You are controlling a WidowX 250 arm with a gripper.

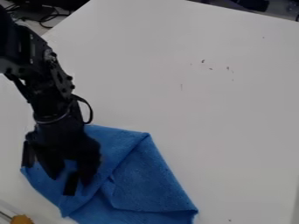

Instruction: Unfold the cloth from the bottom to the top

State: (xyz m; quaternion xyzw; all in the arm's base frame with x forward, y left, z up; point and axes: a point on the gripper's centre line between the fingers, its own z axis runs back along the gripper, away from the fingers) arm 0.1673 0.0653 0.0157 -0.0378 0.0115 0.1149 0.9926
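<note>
The white counter [204, 87] carries a blue cloth [149, 183] at its near left part, toward the near left corner. The cloth lies folded, its longer run appearing to go slantwise from the upper left down to the lower right, where a pointed corner [194, 211] sticks out. A long crease cuts across that run, from the cloth's upper corner [147, 134] down to its lower left side.

The black arm [50, 83] comes in from the upper left, and its jaws [55, 173] hang over the left part of the cloth, parted. I see no cloth pinched between them, and cannot tell whether they touch it. From the jaws, most of the cloth lies to the right, with the crease just beside them and the pointed corner well apart, across the whole right flap [146, 175].

The coming move probably turns on that crease: the jaws look better placed for a layer on its left side than for the right flap. To open from bottom to top, they would likely need the lower margin of one layer, then a pull toward the counter's far edge. A grip too deep could drag both layers.
</note>
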